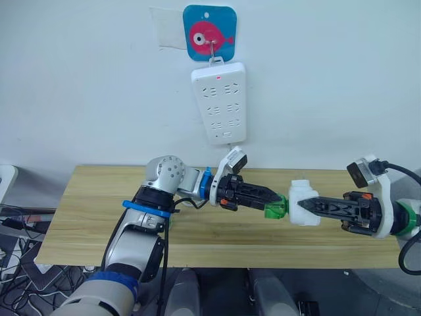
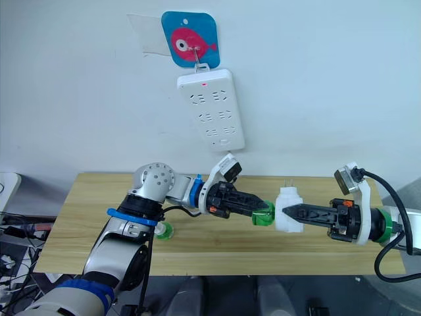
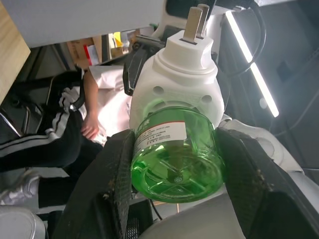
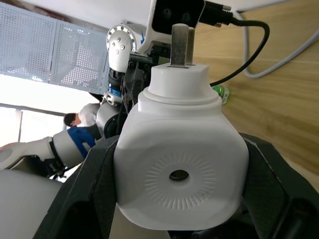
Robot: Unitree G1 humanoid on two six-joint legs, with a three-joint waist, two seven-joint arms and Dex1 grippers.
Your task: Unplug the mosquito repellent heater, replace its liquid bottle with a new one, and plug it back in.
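I judge this to be the bottle-swap step: the small white rounded plastic mosquito repellent heater (image 1: 303,203) is already off the wall and held in the air above the pale wooden surface (image 1: 92,197), its two metal prongs (image 2: 287,184) pointing up. A clear green round liquid bottle (image 1: 276,209) sits in its base. Whether I am screwing it in or out I cannot tell.

My right hand (image 1: 312,205) is clamped on the heater, one black finger on each side of its body; in the right wrist view the ribbed round opening (image 4: 179,175) faces the camera between them. My left hand (image 1: 276,204) is closed around the green bottle, its fingers (image 3: 117,184) pressed to the bottle's sides, just beside the heater and joined to it at the neck.

The next move, as I see it, calls for a steady counter-hold: the right hand keeps the heater from turning while the left twists the bottle along its own axis, without tilting it and binding the thread.

A second small green thing (image 2: 164,231), perhaps the other bottle, lies on the surface well to the left of the heater, under my left forearm.

Beyond the heater, on the wall, a long white power strip (image 1: 219,103) hangs from a hook on a blue square plaque with a pink fish (image 1: 209,33); its sockets wait for the prongs.
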